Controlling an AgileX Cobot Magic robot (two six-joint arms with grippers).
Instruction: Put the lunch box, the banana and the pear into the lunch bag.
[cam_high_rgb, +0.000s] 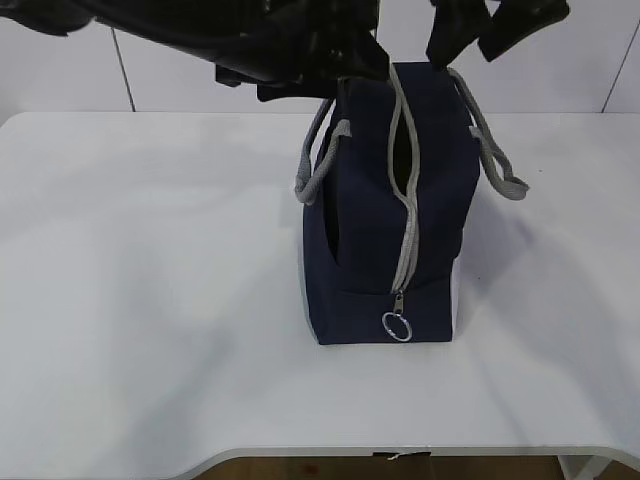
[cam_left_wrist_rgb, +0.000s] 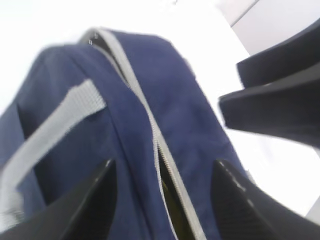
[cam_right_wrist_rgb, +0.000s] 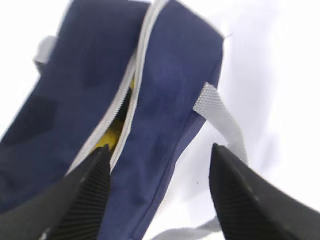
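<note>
Navy-blue fabric lunch bag (cam_high_rgb: 385, 215) with grey zipper band stands upright on the white table (cam_high_rgb: 150, 300), slot part-open. Something yellow (cam_right_wrist_rgb: 111, 136) shows inside below the right gripper (cam_right_wrist_rgb: 160, 195); which fruit, can't tell, and the lunch box isn't visible. Left gripper (cam_left_wrist_rgb: 162, 200) and right both hang wide and empty above the far end, likely clear after loading.

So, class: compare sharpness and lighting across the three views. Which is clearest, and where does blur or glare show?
Exterior view: sharpest, the bag and its zipper ring crisp, soft shadows on the table. Left wrist view: bag blurred, background washed out white. Right wrist view: bag edges soft, table overexposed, fingers near the lens dark.
</note>
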